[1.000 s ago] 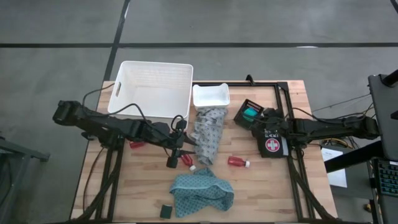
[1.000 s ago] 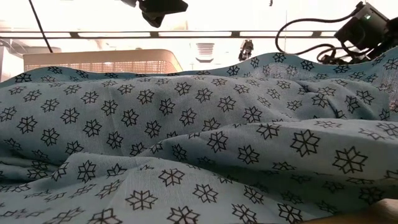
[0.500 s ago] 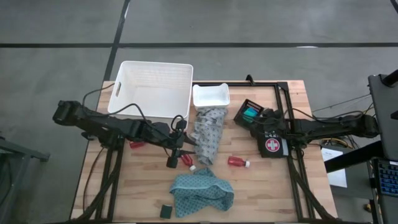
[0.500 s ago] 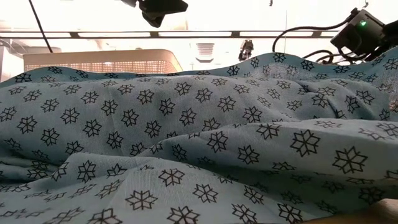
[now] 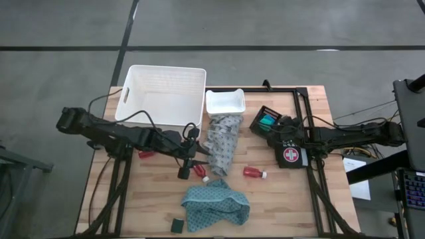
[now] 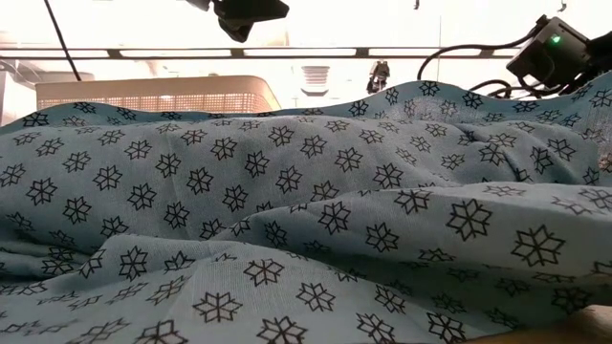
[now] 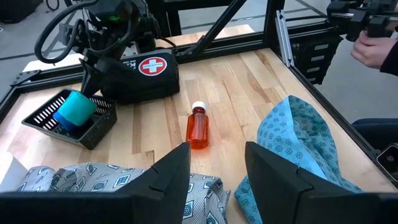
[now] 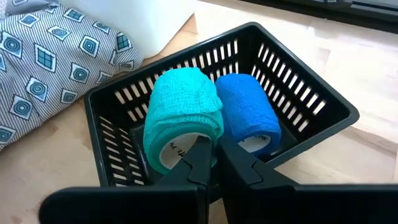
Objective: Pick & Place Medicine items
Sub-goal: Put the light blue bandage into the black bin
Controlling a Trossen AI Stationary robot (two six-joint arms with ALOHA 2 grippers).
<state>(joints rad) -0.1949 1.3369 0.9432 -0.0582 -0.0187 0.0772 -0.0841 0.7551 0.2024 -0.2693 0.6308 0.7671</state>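
Barely moved in the last second, the right claw [image 8: 214,163] hangs clenched over the black basket [image 8: 311,106], while the left claw [image 7: 214,171] waits released above a red bottle [image 7: 198,127] at the counter's [image 5: 279,192] six o'clock.

Left arm: reaches in from table's left edge, extended well above table toward centre. Left gripper [image 5: 201,160] near table's middle; fingers [image 7: 169,174] spread, clear gap between them, nothing held.

Right arm: reaches in from table's right edge, extended low toward centre-right. Right gripper [image 5: 273,127] points toward table's far side; fingers [image 8: 198,163] pressed together, tips touching, nothing between them.
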